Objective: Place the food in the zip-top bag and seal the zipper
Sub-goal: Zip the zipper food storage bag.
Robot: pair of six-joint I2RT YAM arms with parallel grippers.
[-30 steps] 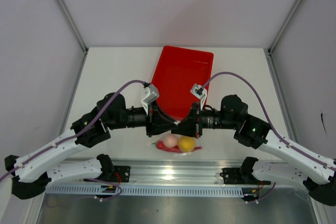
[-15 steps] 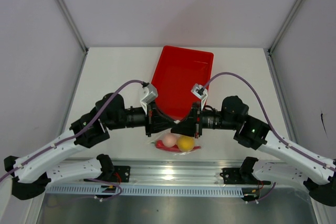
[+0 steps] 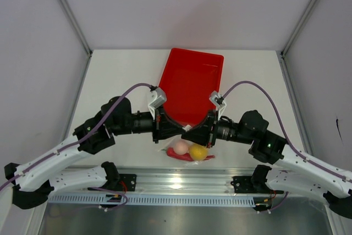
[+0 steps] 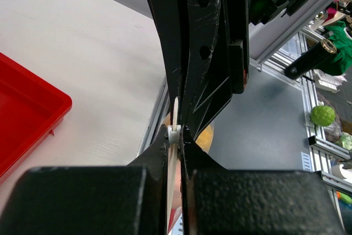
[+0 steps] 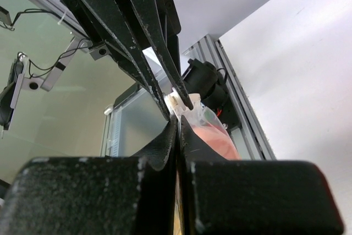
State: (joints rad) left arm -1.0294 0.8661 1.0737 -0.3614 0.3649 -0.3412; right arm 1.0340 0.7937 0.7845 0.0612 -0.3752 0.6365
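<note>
red chili pepper (image 3: 184, 157) runs left-right inside the zip-top bag (image 5: 208, 116).

You have one yellow roundish plastic fruit (image 3: 198, 152), one pale pinkish-white ball (image 3: 180, 147) and one slim red chili pepper (image 3: 181, 156). Count also one clear crinkly plastic pouch (image 5: 205, 118), one red rectangular plastic tray (image 3: 190, 81), one white table (image 3: 121, 75), and two robot arms: left arm (image 3: 66, 152), right arm (image 3: 308, 160).

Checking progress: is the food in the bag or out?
In: pink ball, yellow fruit and chili bunch inside the clear bag.
</note>
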